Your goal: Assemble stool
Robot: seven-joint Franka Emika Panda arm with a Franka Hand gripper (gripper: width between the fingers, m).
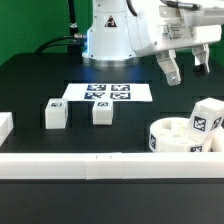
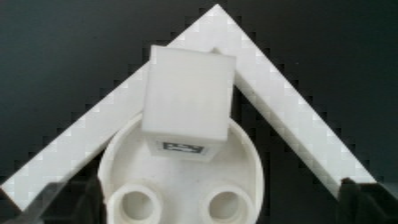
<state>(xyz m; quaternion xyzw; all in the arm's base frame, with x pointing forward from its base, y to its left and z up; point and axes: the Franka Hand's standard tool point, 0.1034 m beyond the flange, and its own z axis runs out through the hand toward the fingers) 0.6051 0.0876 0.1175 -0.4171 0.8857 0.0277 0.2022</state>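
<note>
**Entry: pincer and stool parts, as they stand**

Item 1, my pincer [image 1: 187, 70]: spread wide; holds nothing; touches nothing. It hangs in the air over the table [image 1: 40, 70], toward the exterior view's right, above and beyond the seat. In the wrist view its dark fingers [image 2: 50, 205] show well apart, with the seat between them.

Item 2, seat [image 1: 172, 138]: thick round white disc; lies flat at the exterior view's right, tucked into the corner where the white rails [image 1: 90, 160] meet; round recesses show on its upper face in the wrist view [image 2: 178, 190].

Item 3, third leg [image 1: 207, 117]: short white block with a tag; rests on the seat; whether it sits in a recess I cannot tell.

Items 4 and 5, first leg [image 1: 55, 113] and second leg [image 1: 102, 112]: loose on the table; near each other; just beside the marker board [image 1: 108, 93]; well apart from the seat.
</note>
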